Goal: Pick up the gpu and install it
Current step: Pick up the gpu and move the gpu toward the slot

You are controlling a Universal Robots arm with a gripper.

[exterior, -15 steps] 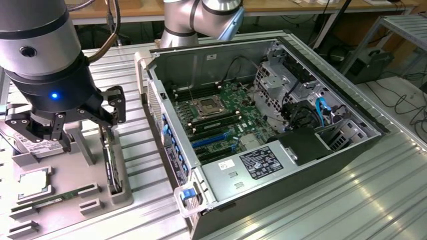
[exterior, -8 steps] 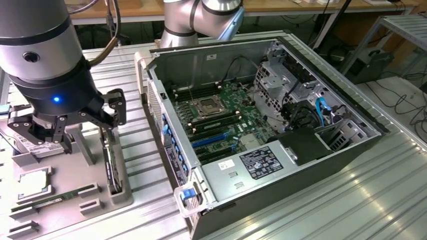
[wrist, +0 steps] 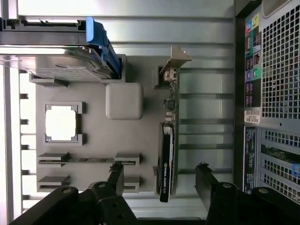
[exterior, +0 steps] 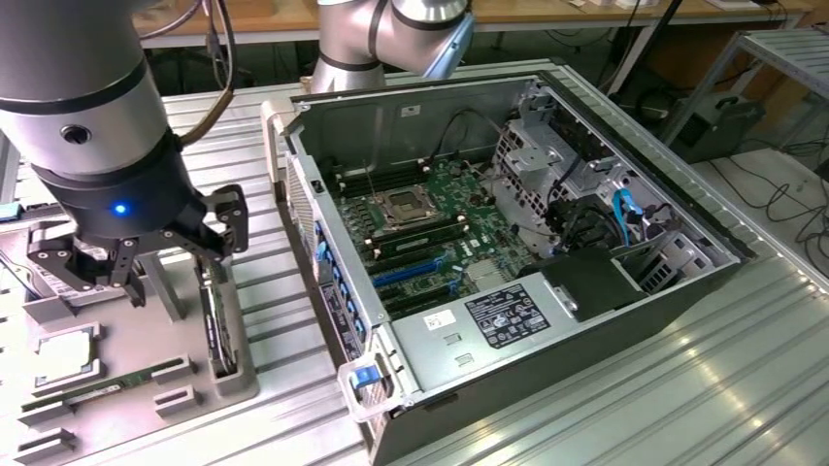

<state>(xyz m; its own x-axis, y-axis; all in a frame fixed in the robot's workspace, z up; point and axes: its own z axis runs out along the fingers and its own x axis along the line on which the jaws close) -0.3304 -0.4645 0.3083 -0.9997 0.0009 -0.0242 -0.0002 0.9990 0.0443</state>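
The gpu (wrist: 167,145) is a thin dark card standing on edge in a slot of the grey parts fixture (wrist: 93,140), with its pale metal bracket (wrist: 174,58) at one end. In the exterior view the gpu (exterior: 216,335) stands at the fixture's right side. My gripper (wrist: 160,180) hovers above the card with its black fingers (wrist: 116,176) spread wide on either side of it and not touching it. In the exterior view the gripper (exterior: 149,262) hangs open over the fixture, left of the open computer case (exterior: 518,243).
The fixture also holds a hard drive (wrist: 56,61) in a blue caddy, a square processor (wrist: 62,123) and a slim memory stick (wrist: 89,159). The case lies open with its motherboard and blue expansion slots (exterior: 408,272) exposed. A power supply (exterior: 499,316) sits at the case's front.
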